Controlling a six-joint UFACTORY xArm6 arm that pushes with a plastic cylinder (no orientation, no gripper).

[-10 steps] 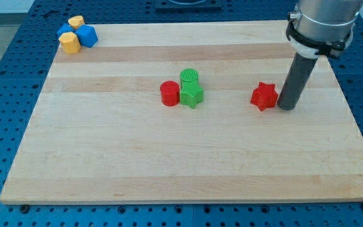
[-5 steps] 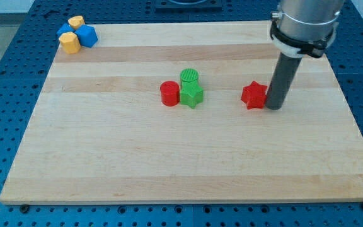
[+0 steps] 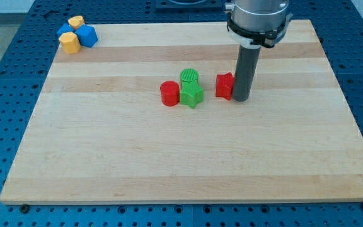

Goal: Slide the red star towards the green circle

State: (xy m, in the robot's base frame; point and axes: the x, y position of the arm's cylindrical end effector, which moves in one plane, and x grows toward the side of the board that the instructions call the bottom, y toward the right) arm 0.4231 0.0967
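Observation:
The red star (image 3: 224, 86) lies near the board's middle, a short gap to the right of the green circle (image 3: 190, 77). My tip (image 3: 241, 99) rests against the star's right side and partly hides it. A green star (image 3: 191, 96) sits just below the green circle, touching it. A red cylinder (image 3: 169, 93) stands to the left of the green star.
The wooden board (image 3: 106, 157) lies on a blue pegboard table. At the board's top left corner sits a cluster of two yellow blocks (image 3: 70, 43) and blue blocks (image 3: 87, 35).
My tip has moved to the view's left and pushed the red star leftward, from the board's right part to close beside the green circle and green star.

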